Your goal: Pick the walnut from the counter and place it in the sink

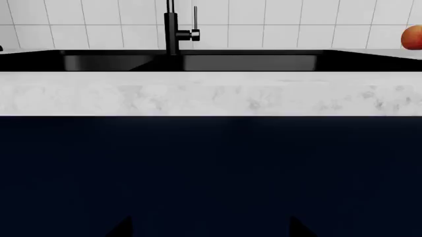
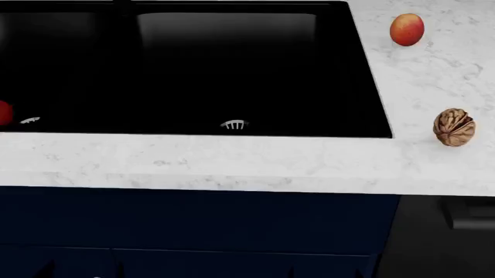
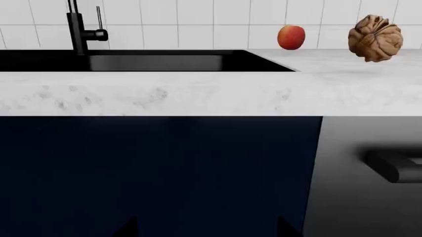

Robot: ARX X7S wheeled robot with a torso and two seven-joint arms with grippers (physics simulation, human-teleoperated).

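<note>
Brown, ridged shell marks the walnut [image 2: 454, 127], which is seen resting on the white marble-look counter [image 2: 232, 162] just right of the black sink [image 2: 185, 63], near the counter's front edge and well apart from the red-orange fruit [image 2: 407, 29] further back. The nut is judged light, rigid and prone to rolling; a grasp across its widest part, clear of the seam, is advised. Drain strainers [image 2: 233, 124] and a red object [image 2: 4, 112] in the left basin are shown only by the head view; the faucet [image 3: 78, 27] is shown only by the wrist views. Both grippers are partly in view, with jaws open.
</note>
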